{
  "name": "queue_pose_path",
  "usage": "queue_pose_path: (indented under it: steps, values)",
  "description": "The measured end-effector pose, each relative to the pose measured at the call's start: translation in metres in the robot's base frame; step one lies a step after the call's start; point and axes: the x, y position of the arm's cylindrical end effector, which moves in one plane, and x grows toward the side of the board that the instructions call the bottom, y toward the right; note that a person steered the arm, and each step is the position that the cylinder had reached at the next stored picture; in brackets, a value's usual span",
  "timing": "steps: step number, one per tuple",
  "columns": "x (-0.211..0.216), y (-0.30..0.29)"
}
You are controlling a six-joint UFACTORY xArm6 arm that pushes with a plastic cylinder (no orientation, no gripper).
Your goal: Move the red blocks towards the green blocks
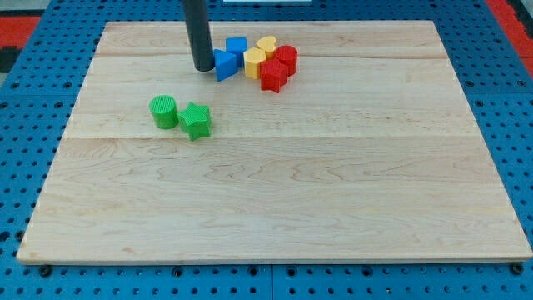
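Red blocks [277, 68] crowd the far counter [275, 192] edge; green blocks [180, 116] left, open wood around; my tip [202, 68] touches the blue triangle [224, 65], a bare rod, no jaws.

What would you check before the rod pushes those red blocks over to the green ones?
1. My tip visible on the board: ok.
2. Tip behind the red blocks for a push: not ok; it sits left of the blue triangular block.
3. Red star block and red cylinder free: not ok, they touch the yellow blocks.
4. Green cylinder and green star together: ok.
5. Path toward green open: ok.
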Motion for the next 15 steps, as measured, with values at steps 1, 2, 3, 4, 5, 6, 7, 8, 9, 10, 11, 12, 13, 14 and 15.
queue_pose_path:
  steps: [1,2,3,4,5,6,7,8,9,10,11,12,13,14,15]
  values:
    - [0.006,-0.002]
    - [0.052,0.013]
    - [0.093,0.081]
    - [0.1,0.182]
    - [0.043,0.242]
    - [-0.016,0.267]
    - [-0.033,0.232]
    - [-0.048,0.148]
    - [-0.045,0.107]
    - [-0.015,0.107]
    - [-0.022,0.113]
    - [-0.022,0.134]
    - [-0.022,0.162]
    - [-0.001,0.17]
    - [0.015,0.132]
